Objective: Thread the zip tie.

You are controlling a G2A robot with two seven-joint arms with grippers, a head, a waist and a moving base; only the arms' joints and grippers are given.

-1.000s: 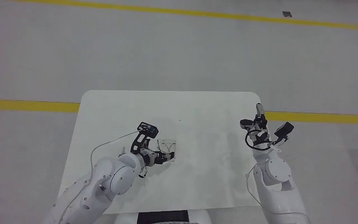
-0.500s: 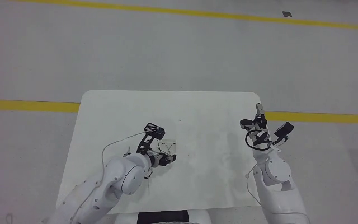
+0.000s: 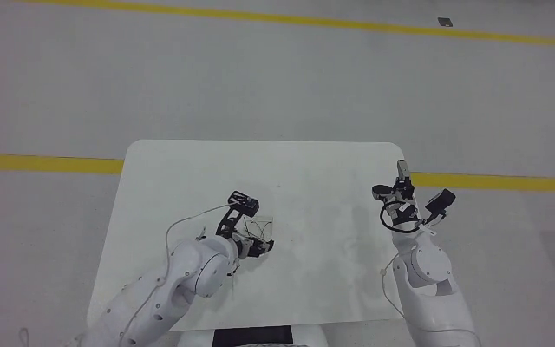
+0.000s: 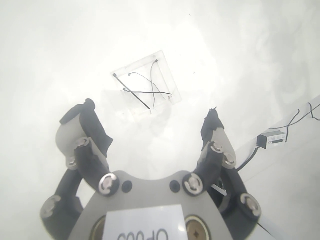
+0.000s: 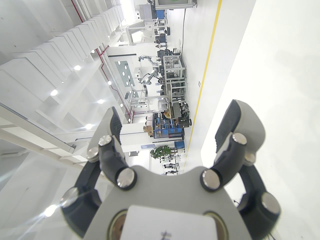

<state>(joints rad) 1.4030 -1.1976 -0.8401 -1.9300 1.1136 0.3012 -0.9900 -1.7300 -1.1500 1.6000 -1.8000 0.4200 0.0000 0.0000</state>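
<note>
White table (image 3: 347, 173) on grey floor, yellow floor lines (image 3: 260, 16) behind. Left of centre, toward the front edge: clear square tray (image 4: 170, 78) lying flat. Inside it: several black zip ties (image 4: 140, 92), loose and crossed over one another, none threaded. Left gripper (image 4: 150, 108): released, jaws wide, empty, hovering just short of the tray and aimed down at it. Right gripper (image 5: 173, 108): also released, empty, raised at the table's right edge, well apart from the tray, pointing out into the hall.

From above, the ties (image 3: 254, 229) are too tiny to count (they cross over each other too), and the left gripper (image 3: 258, 246) hides some of the tray (image 3: 266, 218).
</note>
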